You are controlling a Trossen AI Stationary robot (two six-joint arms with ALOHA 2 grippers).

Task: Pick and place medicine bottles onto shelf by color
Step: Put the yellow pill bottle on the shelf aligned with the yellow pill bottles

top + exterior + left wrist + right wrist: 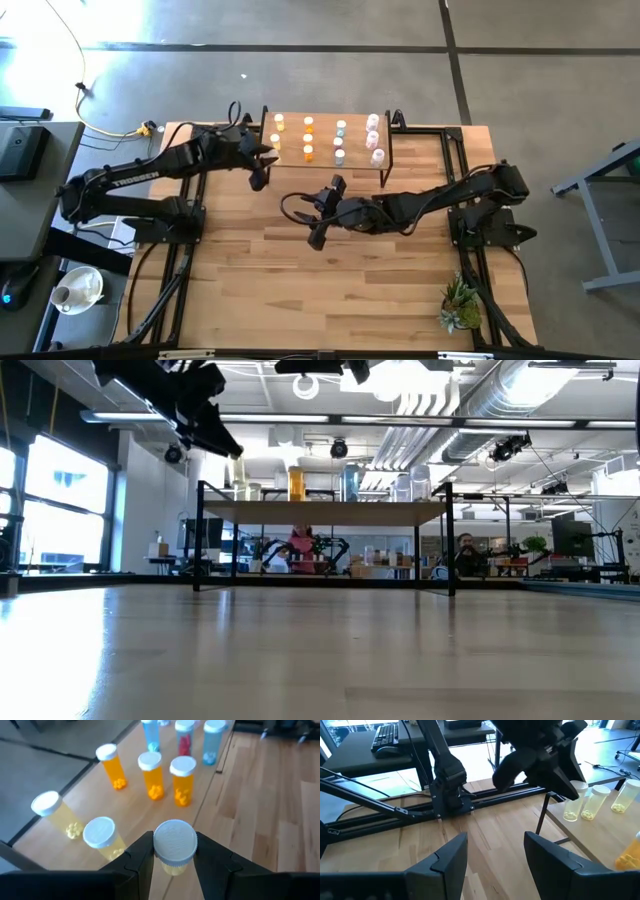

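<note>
The shelf [325,165] stands at the table's far middle, a light-wood board on black legs. On it stand yellow [60,815], orange [152,777], blue [212,742] and pink [374,138] bottles with white caps, grouped by color. My left gripper [174,845] is at the shelf's left end, shut on a yellow bottle [174,865]. It also shows in the high view [262,165]. My right gripper [495,850] hangs open and empty over the table's middle [325,212], near the shelf's front edge. My left gripper pinches the yellow bottle by its white cap [175,841], one finger on each side. The fingers slant down from the table's left. The bottle is upright at the near left corner of the shelf board. Whether its bottom rests on the board, I cannot tell.
Two other yellow bottles [102,837] stand close to the held one. A small potted plant [460,305] sits at the table's near right. Black frame rails [485,797] run along the table's sides. The wood in front of the shelf [330,280] is bare.
</note>
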